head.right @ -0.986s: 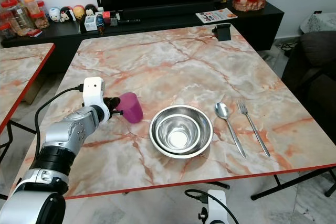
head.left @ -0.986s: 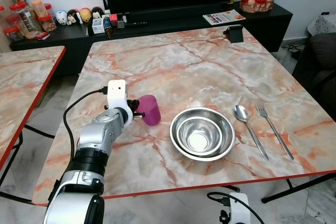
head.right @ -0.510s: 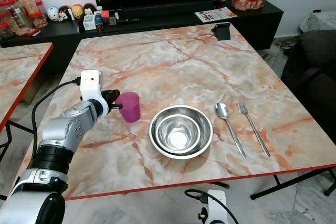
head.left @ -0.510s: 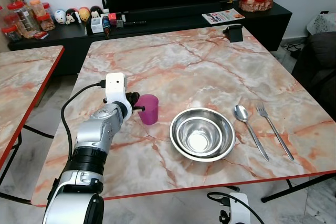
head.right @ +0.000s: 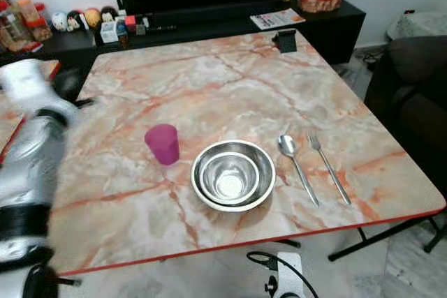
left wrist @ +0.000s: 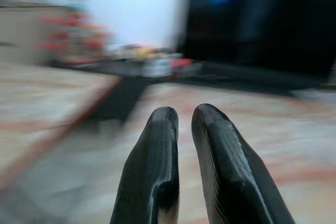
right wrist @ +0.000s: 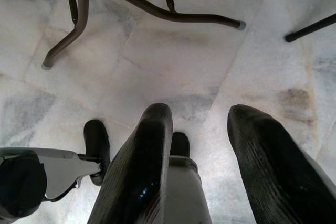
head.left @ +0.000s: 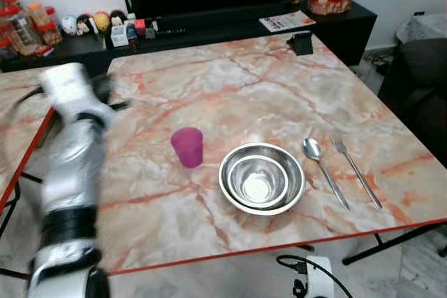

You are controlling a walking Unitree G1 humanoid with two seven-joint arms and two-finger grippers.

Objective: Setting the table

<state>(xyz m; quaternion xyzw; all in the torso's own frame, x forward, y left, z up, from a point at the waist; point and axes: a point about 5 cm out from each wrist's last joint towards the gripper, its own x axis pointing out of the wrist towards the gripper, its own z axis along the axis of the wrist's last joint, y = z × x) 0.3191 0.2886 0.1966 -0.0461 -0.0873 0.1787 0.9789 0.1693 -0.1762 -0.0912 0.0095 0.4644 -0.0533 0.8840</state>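
pink cup beside bowls

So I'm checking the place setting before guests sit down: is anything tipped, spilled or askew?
Nothing stands out. The purple cup stands upright left of the nested steel bowls, and the spoon and fork lie side by side to their right. No spill shows on the table.
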